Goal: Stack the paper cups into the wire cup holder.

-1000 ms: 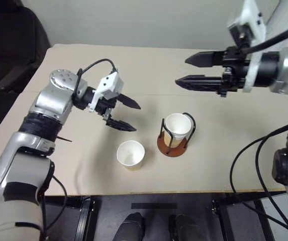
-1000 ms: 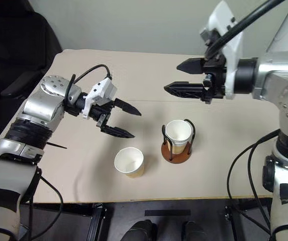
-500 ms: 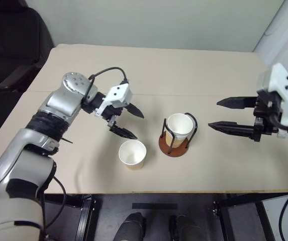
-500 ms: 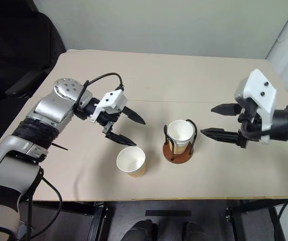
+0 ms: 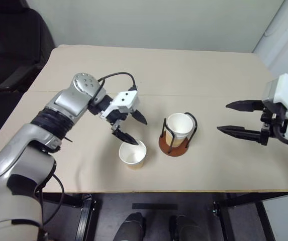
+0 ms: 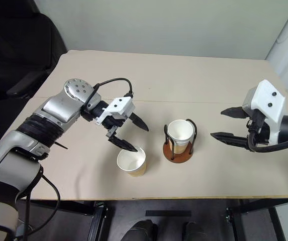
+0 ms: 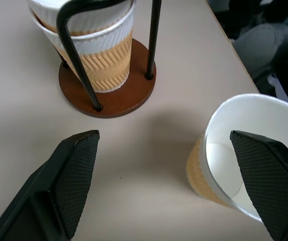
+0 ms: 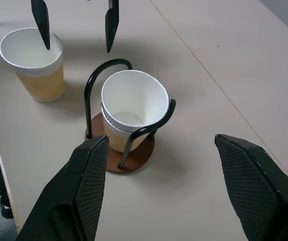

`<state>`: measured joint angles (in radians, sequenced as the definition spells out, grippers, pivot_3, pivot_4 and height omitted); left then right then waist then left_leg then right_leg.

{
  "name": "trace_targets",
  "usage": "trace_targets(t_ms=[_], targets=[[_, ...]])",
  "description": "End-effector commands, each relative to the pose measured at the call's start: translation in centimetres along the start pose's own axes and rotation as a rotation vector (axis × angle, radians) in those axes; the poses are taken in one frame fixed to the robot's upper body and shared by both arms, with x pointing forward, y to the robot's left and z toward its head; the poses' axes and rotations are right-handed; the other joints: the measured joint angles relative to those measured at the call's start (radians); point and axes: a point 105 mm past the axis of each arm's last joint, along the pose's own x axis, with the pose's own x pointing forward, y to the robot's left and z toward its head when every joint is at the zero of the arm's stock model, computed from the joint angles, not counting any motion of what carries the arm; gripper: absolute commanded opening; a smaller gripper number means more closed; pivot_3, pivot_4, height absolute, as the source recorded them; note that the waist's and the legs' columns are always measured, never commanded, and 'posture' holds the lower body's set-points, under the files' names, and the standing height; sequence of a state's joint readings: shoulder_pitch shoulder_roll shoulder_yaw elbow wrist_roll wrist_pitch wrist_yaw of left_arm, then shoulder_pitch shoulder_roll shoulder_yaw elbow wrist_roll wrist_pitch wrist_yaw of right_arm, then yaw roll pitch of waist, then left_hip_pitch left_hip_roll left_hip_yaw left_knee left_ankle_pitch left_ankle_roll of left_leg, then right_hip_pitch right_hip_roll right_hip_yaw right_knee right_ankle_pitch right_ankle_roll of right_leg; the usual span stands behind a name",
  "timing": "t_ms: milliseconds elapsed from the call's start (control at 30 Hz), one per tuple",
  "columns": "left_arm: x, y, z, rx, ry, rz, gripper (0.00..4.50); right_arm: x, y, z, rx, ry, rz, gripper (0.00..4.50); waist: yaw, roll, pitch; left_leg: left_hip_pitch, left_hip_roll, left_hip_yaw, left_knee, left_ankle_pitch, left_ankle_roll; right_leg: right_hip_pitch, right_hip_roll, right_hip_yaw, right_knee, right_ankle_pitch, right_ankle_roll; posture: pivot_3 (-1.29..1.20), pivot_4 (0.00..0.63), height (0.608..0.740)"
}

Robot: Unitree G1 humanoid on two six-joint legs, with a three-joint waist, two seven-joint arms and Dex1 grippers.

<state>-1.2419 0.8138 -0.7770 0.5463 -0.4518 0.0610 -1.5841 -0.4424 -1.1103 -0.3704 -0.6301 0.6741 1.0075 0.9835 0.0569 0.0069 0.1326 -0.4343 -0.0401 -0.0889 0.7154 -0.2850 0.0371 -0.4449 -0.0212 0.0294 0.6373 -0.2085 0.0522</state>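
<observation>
1. Table (image 5: 199,70): beige top, bearing the holder and the loose cup near its front edge; dark chair (image 5: 8,45) beside its far left corner.
2. Left gripper (image 5: 131,129): wide open and empty, angled down and toward the holder. One finger (image 5: 124,136) hangs over the far part of the loose cup's rim, its tip at the rim's level; whether touching cannot be told. Other finger out toward the holder, above the bare strip between cup and holder.
3. Right gripper (image 5: 240,119): partly open and empty, roughly level, pointing at the holder from the right, well apart from it and above the table.
4. Holder (image 5: 173,145): round reddish-brown base with black wire loops, upright at mid-table near the front edge, between the two grippers.
5. Stacked cups (image 5: 178,128): nested upright inside the wire loops, two rims visible one just under the other in the right wrist view, top one white inside and empty, mouth about level with the loops' tops.
6. Loose cup (image 5: 132,154): upright and empty on the table just left of the holder and slightly nearer the front edge, apart from the base, tan ribbed outside, white inside.
</observation>
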Motion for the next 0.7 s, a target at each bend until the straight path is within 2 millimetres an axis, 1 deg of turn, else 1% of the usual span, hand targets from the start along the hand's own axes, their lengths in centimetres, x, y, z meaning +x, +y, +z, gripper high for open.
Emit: trace_targets(t_ms=[33,433,533,667,700], targets=[[-0.6,-0.2,1.1,0.075,0.021,-0.028,4.50,-0.5,-0.4,0.7,-0.033,-0.025,-0.035,3.37,0.000,0.000,0.000,0.000,0.000,0.000,0.000,0.000,0.000,0.000,0.000,0.000,0.000,0.000,0.000,0.00,0.150,0.740],[0.7,-0.8,1.0,0.078,0.032,-0.083,4.50,-0.2,-0.5,0.5,-0.039,-0.025,-0.045,3.37,0.000,0.000,0.000,0.000,0.000,0.000,0.000,0.000,0.000,0.000,0.000,0.000,0.000,0.000,0.000,0.00,0.150,0.740],[1.3,-1.2,0.3,0.078,0.053,-0.103,3.89,-0.3,-0.5,0.5,-0.040,-0.027,-0.049,3.42,0.000,0.000,0.000,0.000,0.000,0.000,0.000,0.000,0.000,0.000,0.000,0.000,0.000,0.000,0.000,0.00,0.150,0.740],[1.3,-1.4,-0.3,0.065,0.061,-0.106,2.48,-0.4,-0.6,0.5,-0.041,-0.026,-0.053,3.42,0.000,0.000,0.000,0.000,0.000,0.000,0.000,0.000,0.000,0.000,0.000,0.000,0.000,0.000,0.000,0.00,0.150,0.740],[1.3,-1.4,-0.4,0.063,0.064,-0.105,2.07,-0.4,-0.6,0.5,-0.041,-0.026,-0.054,3.42,0.000,0.000,0.000,0.000,0.000,0.000,0.000,0.000,0.000,0.000,0.000,0.000,0.000,0.000,0.000,0.00,0.150,0.740]])
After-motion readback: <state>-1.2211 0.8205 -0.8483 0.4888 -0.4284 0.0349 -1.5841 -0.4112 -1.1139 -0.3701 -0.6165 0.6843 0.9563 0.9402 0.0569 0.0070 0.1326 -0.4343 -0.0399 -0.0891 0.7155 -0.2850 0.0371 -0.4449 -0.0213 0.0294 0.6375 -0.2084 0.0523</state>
